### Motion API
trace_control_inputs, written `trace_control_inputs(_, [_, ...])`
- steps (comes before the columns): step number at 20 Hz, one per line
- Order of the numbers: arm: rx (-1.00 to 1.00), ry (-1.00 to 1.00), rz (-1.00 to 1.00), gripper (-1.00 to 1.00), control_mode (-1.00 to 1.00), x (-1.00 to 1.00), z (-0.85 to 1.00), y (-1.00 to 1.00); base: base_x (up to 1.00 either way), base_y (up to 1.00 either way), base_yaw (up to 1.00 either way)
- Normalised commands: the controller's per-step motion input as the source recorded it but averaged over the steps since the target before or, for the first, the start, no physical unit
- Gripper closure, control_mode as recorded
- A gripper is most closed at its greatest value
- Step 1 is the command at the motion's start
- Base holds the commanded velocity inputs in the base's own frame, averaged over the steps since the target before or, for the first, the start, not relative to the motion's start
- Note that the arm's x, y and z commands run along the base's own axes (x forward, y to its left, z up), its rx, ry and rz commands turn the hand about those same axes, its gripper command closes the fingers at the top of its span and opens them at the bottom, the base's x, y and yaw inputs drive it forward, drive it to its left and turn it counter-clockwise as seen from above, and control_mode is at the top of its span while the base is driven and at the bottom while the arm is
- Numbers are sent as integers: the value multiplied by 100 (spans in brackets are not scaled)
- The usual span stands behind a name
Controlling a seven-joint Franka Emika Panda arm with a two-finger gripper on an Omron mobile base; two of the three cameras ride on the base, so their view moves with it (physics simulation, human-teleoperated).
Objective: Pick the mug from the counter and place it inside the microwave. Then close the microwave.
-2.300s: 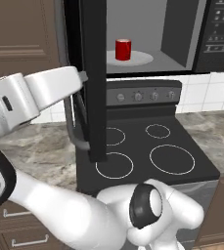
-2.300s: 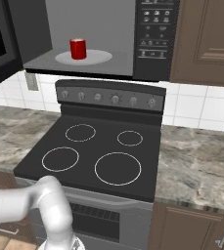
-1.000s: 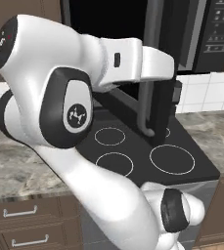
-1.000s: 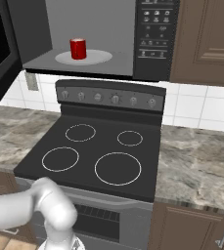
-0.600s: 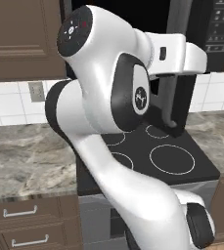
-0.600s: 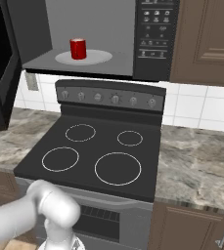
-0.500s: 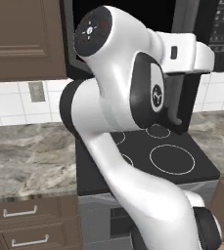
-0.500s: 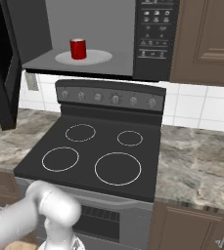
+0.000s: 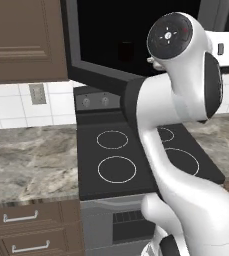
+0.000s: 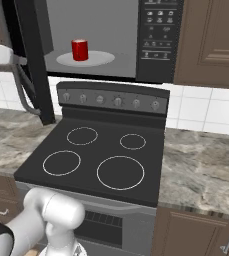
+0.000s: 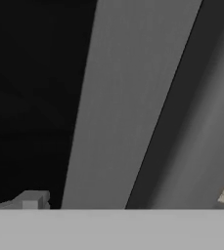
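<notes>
The red mug (image 10: 79,50) stands upright on the white turntable plate (image 10: 98,58) inside the microwave (image 10: 158,40), apart from the gripper. Through the dark door glass it shows as a faint red shape (image 9: 126,50) in the left base view. The microwave door (image 10: 33,65) is swung partway, its curved grey handle (image 10: 25,95) on the outer side. My gripper (image 10: 11,59) is against the door's outer face by the handle's middle, open and holding nothing. In the hand view the door glass and frame are very close, with one fingertip (image 11: 33,199) at the lower left.
Below the microwave is a black glass stovetop (image 10: 93,160) with white rings and a knob panel (image 10: 116,100). Marbled counter (image 9: 31,155) lies to its left and counter (image 10: 201,165) to its right. Brown cabinets (image 10: 211,40) flank the microwave. My arm (image 9: 181,100) rises over the stove.
The arm has swept to the right in the left base view and the door has swung further toward the cavity with it. The mug has stayed on the turntable.
</notes>
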Motion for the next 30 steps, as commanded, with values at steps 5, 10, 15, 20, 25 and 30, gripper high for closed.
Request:
trace_control_inputs(5, [0,-3,3,-100,-100,50,0,-17,0,0,0])
trace_control_inputs(10, [0,0,0,-100,-100,63,0,-5,0,0,0])
trace_control_inputs(15, [0,0,0,-100,-100,80,0,-5,0,0,0])
trace_control_inputs(20, [0,0,0,-100,-100,80,0,-5,0,0,0])
trace_control_inputs(25, [0,0,0,-100,-100,79,0,-5,0,0,0])
trace_control_inputs(30, [0,0,0,-100,-100,74,0,-1,0,0,0])
